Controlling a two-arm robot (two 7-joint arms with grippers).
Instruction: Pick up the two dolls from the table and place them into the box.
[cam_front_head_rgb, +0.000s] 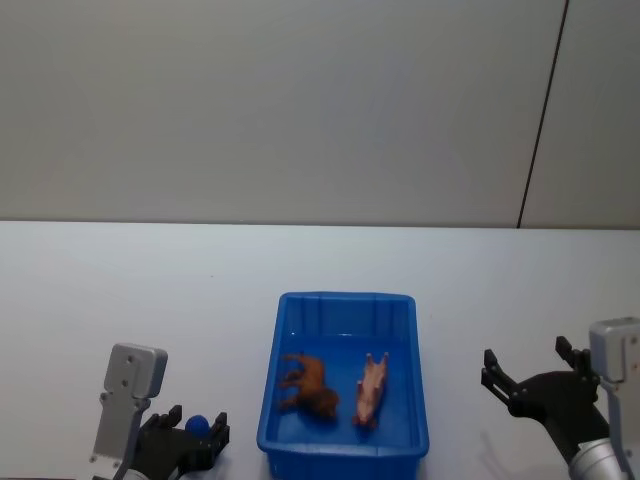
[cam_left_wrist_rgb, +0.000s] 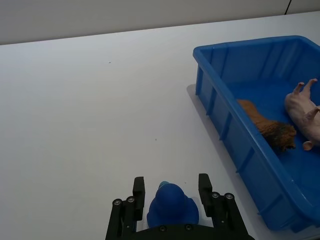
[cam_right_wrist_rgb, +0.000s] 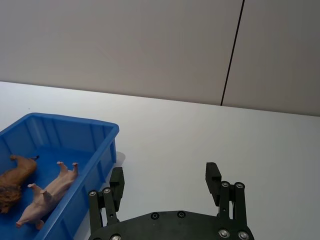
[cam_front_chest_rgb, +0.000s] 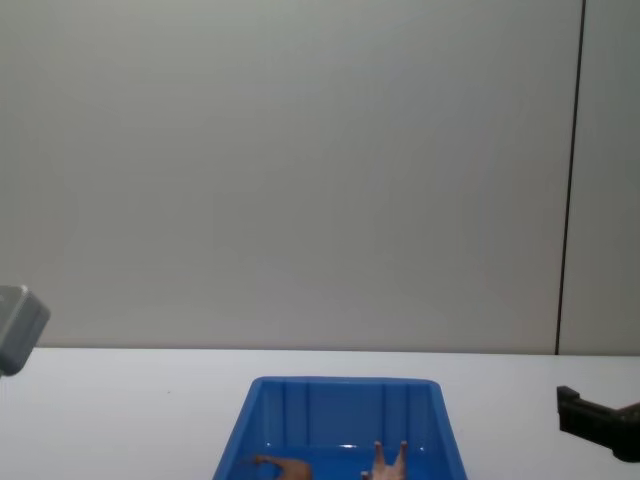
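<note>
The blue box (cam_front_head_rgb: 345, 297) stands on the white table (cam_front_head_rgb: 150, 300) in front of me, between the two arms. Both dolls lie inside it: the tan-brown one (cam_front_head_rgb: 308, 386) on the left, the pale pink one (cam_front_head_rgb: 372, 390) on the right, a little apart. They show again in the left wrist view, brown doll (cam_left_wrist_rgb: 265, 127) and pink doll (cam_left_wrist_rgb: 302, 110). My left gripper (cam_front_head_rgb: 195, 425) hangs left of the box, closing around a small blue toy (cam_left_wrist_rgb: 172, 206). To the right of the box my right gripper (cam_front_head_rgb: 527, 365) is open and holds nothing.
White tabletop stretches wide on both sides of the box and behind it to a plain grey wall (cam_front_head_rgb: 300, 100). A dark vertical seam (cam_front_head_rgb: 540, 120) runs down the wall at the right.
</note>
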